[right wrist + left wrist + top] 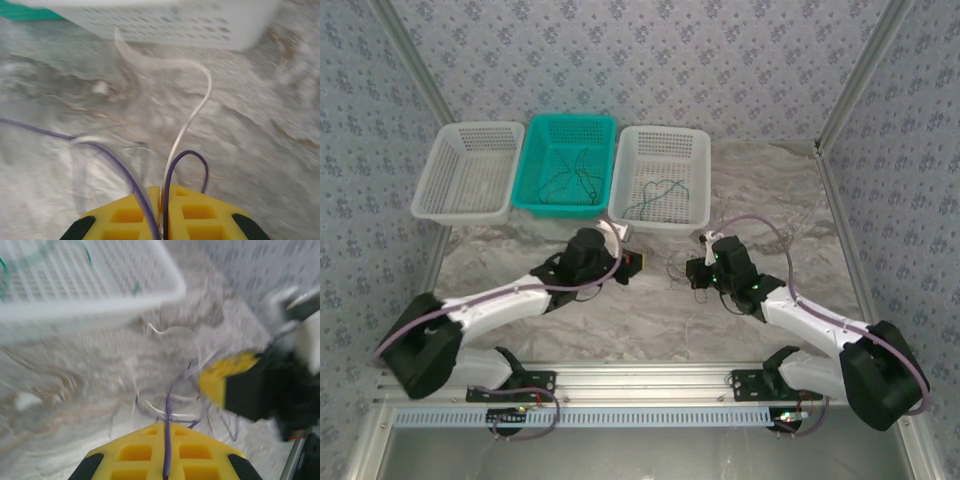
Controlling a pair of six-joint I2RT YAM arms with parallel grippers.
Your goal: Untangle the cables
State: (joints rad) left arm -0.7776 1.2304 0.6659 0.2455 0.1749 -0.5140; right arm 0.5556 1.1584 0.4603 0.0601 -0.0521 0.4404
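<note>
Far table point(650, 325) edge: left white basket point(438, 192); teal basket point(536, 160) holding dark green cables point(570, 178); right white basket point(699, 170) holding a teal-blue cable point(658, 192). Table centre: purple-and-white tangle point(678, 265); purple strand point(167, 410) pinched in left gripper point(165, 432); white strand point(197, 107) and purple loop point(185, 151) loose between right gripper's opening fingers.

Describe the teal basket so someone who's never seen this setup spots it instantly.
Three baskets line the far edge of the marble table. The teal basket is the middle one, holding dark cables. Only it is coloured; the left basket and right basket are white.
</note>
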